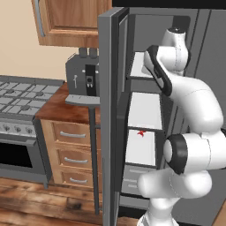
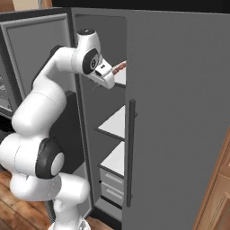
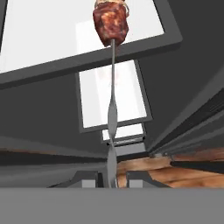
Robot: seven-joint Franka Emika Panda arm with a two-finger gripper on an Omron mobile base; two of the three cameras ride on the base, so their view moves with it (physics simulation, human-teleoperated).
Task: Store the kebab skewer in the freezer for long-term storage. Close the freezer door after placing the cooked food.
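Observation:
My gripper (image 2: 112,74) reaches into the open freezer (image 2: 101,40) at the level of its upper white shelf (image 3: 52,35). It is shut on the kebab skewer (image 3: 112,109), whose thin stick runs up from between the fingertips (image 3: 89,178) to a dark red-brown meat chunk (image 3: 110,25) hanging over that shelf's front edge. From the right base view the chunk end of the skewer (image 2: 120,67) pokes out past the hand. The freezer door (image 1: 109,97) stands wide open to the left, and its inner face (image 2: 36,54) is behind the arm.
A small bright red item (image 1: 141,132) lies on a lower freezer shelf (image 1: 142,148). The plain grey fridge door (image 2: 179,112) with its bar handle (image 2: 131,152) is shut on the right. A coffee machine and the stove (image 1: 24,95) lie left of the door.

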